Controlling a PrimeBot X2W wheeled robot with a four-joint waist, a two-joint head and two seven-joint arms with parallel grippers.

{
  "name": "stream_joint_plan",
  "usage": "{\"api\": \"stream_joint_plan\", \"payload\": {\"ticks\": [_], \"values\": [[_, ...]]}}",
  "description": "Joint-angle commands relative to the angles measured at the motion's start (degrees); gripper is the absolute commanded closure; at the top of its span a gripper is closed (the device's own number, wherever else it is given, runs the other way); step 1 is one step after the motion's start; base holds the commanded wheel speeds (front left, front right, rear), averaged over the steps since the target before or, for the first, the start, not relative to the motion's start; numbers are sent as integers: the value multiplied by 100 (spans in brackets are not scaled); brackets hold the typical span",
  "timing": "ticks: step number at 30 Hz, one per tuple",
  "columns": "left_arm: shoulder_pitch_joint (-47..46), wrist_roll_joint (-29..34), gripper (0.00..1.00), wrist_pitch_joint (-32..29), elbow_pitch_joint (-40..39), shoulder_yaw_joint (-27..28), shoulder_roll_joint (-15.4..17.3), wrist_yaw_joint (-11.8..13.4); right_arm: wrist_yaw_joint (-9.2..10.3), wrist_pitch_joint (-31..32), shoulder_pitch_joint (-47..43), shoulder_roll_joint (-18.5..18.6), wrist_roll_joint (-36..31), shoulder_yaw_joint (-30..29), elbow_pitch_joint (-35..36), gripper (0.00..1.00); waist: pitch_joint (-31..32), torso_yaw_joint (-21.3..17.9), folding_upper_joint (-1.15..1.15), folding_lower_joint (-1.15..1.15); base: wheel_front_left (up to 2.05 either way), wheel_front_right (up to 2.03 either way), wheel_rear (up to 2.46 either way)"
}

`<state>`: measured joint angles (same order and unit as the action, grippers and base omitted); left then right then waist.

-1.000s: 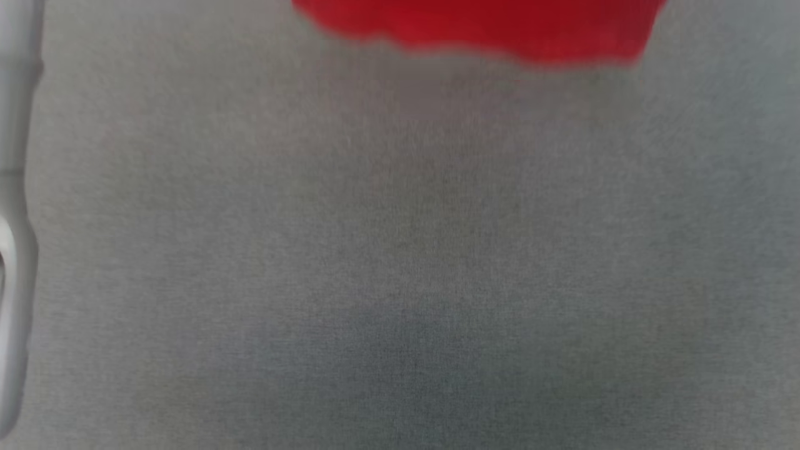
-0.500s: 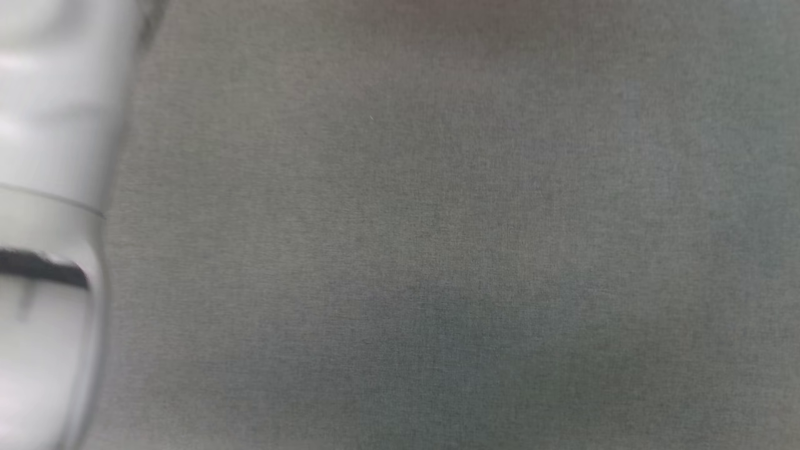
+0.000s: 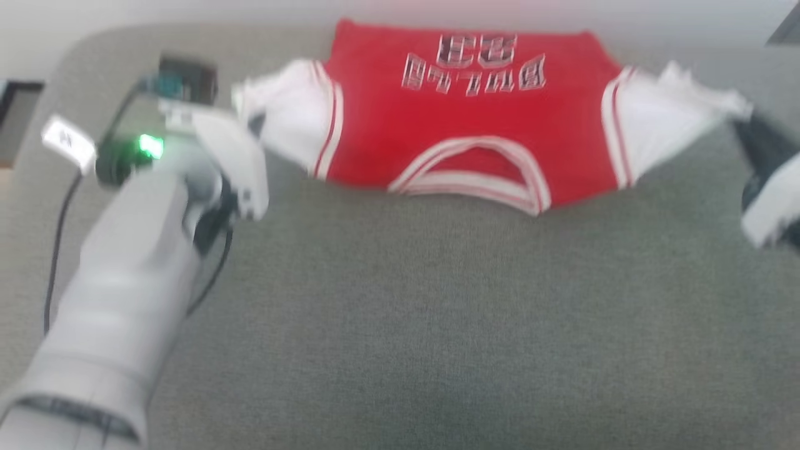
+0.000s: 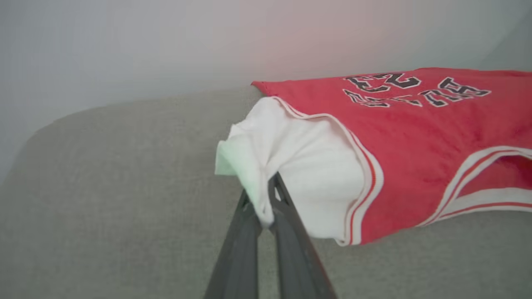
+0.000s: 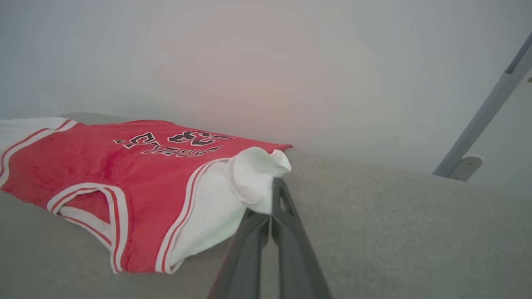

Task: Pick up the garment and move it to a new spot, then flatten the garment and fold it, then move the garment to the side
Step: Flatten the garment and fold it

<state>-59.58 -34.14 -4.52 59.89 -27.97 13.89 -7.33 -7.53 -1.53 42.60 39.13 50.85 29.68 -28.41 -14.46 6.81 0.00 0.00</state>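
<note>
A red jersey-style garment with white short sleeves lay spread across the far part of a grey fabric-covered table, close to a pale wall. Its striped collar faced the robot, so the dark lettering and the "23" read upside down in the head view. The left hand was clenched on the bunched end of the left white sleeve, and the right hand was clenched on the end of the right sleeve, drawing both sleeves outward and slightly off the table. A green light glowed on the pale left arm. The head view was blurred.
</note>
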Motion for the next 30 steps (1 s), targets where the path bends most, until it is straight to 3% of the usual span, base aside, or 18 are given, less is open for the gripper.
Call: {"api": "stream_joint_plan", "payload": {"ticks": [1, 6, 9, 17, 18, 23, 26, 30], "values": [[355, -64, 100, -117, -186, -42, 137, -7, 8, 139, -372, 130, 134, 68, 219, 100, 325, 21, 0, 0, 0, 0, 0], [1465, -346, 100, -532, -1084, -61, 542, -10, 8, 461, -1365, 487, 402, 53, 798, 100, 605, 35, 0, 0, 0, 0, 0], [2214, -500, 100, -851, -1881, 13, 816, 190, 8, 650, -1952, 678, 497, 19, 1120, 100, 686, 50, 0, 0, 0, 0, 0], [4228, -986, 100, -1858, -4890, 353, 1632, 1282, 9, 1291, -3254, 1120, 689, -242, 2052, 100, 681, 56, 0, 0, 0, 0, 0], [4228, -986, 100, -1858, -4890, 353, 1632, 1282, 9, 1291, -3254, 1120, 689, -242, 2052, 100, 681, 56, 0, 0, 0, 0, 0], [5300, -1058, 100, -2327, -6505, 533, 2005, 2117, 9, 1674, -4059, 1427, 845, -489, 2639, 100, 573, 69, 0, 0, 0, 0, 0], [5816, -983, 100, -2407, -7104, 646, 2177, 2555, 8, 1887, -4585, 1550, 1014, -670, 2960, 100, 496, 77, 0, 0, 0, 0, 0], [6215, -956, 100, -2341, -7454, 742, 2252, 2814, 8, 2121, -5184, 1621, 1095, -929, 3256, 100, 383, 98, 0, 0, 0, 0, 0]]}}
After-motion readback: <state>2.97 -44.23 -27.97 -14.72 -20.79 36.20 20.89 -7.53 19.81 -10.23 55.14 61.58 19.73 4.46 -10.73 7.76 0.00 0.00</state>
